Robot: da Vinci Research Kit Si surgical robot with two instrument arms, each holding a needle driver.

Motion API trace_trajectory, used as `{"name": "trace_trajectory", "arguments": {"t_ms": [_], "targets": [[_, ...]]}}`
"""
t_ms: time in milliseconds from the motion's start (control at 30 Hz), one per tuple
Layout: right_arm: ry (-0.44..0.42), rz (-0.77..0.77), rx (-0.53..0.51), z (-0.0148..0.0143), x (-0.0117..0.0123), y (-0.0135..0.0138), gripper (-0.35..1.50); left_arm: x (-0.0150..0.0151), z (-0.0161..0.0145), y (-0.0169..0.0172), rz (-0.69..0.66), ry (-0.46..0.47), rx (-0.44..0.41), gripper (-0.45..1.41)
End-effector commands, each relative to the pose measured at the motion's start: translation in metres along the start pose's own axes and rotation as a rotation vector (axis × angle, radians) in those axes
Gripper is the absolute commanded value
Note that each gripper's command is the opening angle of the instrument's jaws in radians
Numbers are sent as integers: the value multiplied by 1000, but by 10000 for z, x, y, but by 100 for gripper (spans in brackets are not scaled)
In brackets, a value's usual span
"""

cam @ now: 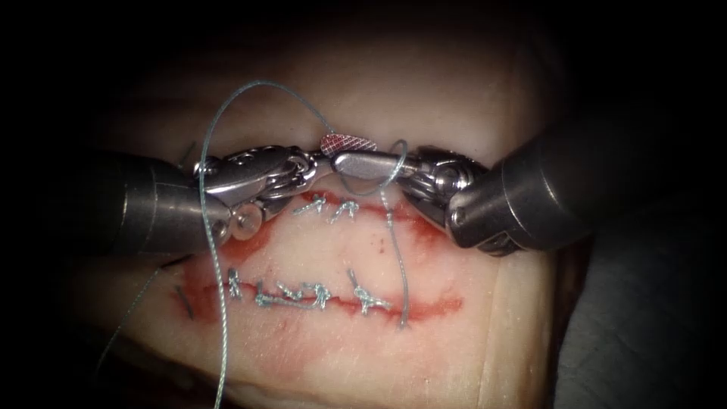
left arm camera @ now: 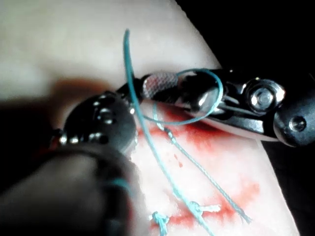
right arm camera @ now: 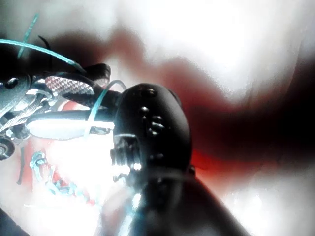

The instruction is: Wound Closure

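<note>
The tissue (cam: 424, 83) has bare room toward its far edge and near right corner. The left tool (cam: 299, 165) lies level from the left edge; I cannot tell whether its jaws are closed. The thread (cam: 257, 82) arcs over it and loops around the right tool (cam: 331, 151), whose jaws stand parted, clamping nothing, just beyond the stitched cut (cam: 303, 294).

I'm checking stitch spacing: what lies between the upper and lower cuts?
Endoscope view: bare tissue, a red fluid fleck, thread crossing at right. Thread loops the open jaws of the right tool.
</note>
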Motion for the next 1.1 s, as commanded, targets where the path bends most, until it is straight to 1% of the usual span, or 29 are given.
{"name": "trace_trajectory", "arguments": {"t_ms": [33,133,200,233,267,300,367,433,467,500,533,567,600,633,667,800,833,867,1100], "targets": [[15,1,-17,7,5,-5,41,1,7,5,-3,-2,0,-45],[67,-19,-68,7,5,-5,36,-2,10,9,-3,3,6,-45],[126,-4,-60,8,4,-6,38,-3,11,10,-4,9,14,-45],[162,2,-49,10,4,-6,38,-3,12,11,-4,14,19,-45],[243,13,-18,14,4,-7,41,-3,13,11,-3,23,31,-45],[243,13,-18,14,4,-7,41,-3,13,11,-3,23,31,-45],[318,22,4,17,5,-8,41,-2,15,10,-2,40,51,-45],[386,25,3,20,7,-8,41,-1,17,7,-1,52,61,-45],[470,31,-10,24,8,-8,41,1,18,4,11,54,79,-45],[507,35,-7,25,8,-8,43,1,19,3,11,53,86,-45],[507,35,-7,25,8,-8,43,1,19,3,11,53,86,-45],[598,42,-3,27,8,-7,43,2,19,-1,22,50,103,-45],[598,42,-3,27,8,-7,43,2,19,-1,22,50,103,-45],[673,45,-4,28,8,-6,44,1,19,-5,32,45,117,-45],[728,45,0,28,8,-5,44,0,19,-6,42,41,124,-45],[908,38,38,30,7,1,49,2,17,-12,93,36,142,-45],[989,47,64,31,3,6,51,3,16,-15,117,35,145,-45],[989,47,64,31,3,6,51,3,16,-15,117,35,145,-45],[1169,58,109,41,-19,23,48,4,12,-22,167,30,145,-45]]}}
